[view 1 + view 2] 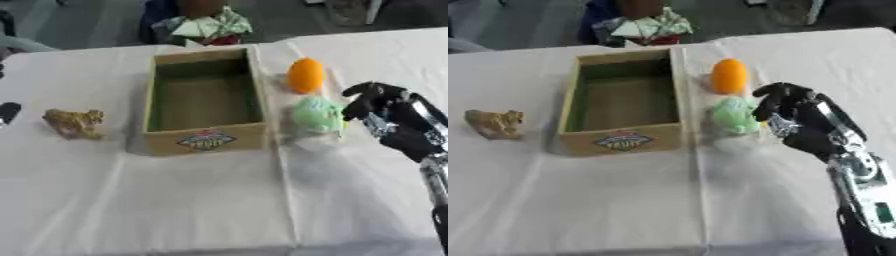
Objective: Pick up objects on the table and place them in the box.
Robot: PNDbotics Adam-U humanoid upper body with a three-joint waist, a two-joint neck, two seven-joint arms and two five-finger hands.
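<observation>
An open cardboard box point(206, 141) stands in the middle of the white table, with nothing visible inside. Just right of it lie an orange egg-shaped object point(305, 75) and, nearer me, a pale green lumpy object point(317, 114). A small tan toy animal point(75, 123) stands to the left of the box. My right hand point(385, 112) hovers immediately right of the green object, fingers curled and nothing in its grasp; whether it touches the object is unclear. A dark tip of my left hand point(7, 113) shows at the left edge.
The white cloth table point(192, 205) stretches wide in front of the box. Beyond the far edge a colourful bundle point(206, 25) sits on a dark chair.
</observation>
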